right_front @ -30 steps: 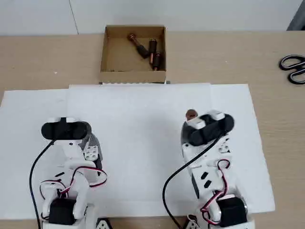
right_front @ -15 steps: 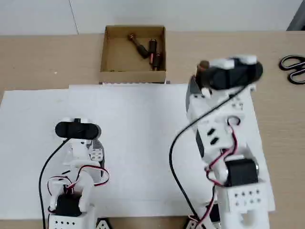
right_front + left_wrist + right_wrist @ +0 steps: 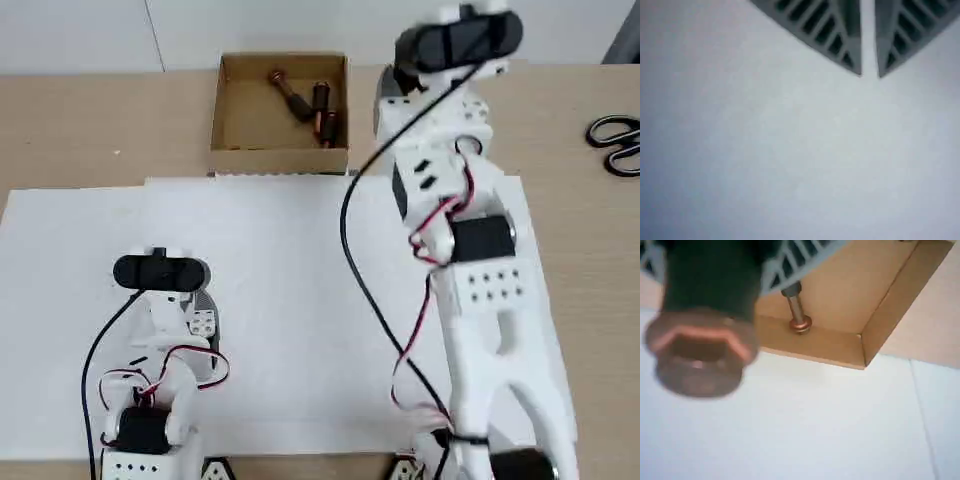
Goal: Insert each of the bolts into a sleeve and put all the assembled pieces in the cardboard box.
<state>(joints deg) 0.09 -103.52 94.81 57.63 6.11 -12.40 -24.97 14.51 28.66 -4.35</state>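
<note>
The right hand point(image 3: 720, 270) grips one bolt-and-sleeve piece point(image 3: 702, 352), held just off the 3 o'clock side of the one cardboard box point(image 3: 215, 110). Released here, it would likely land on the bare table beside the box. The left hand point(image 3: 869, 75) is nearly closed and empty. The boxed pieces point(image 3: 322, 97) look like two, possibly three.

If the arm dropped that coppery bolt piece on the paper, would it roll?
Probably, curving: the bolt piece looks round with a wider flanged head. Its coppery sheen suggests metal, so likely stiff and heavy for its size.
</note>
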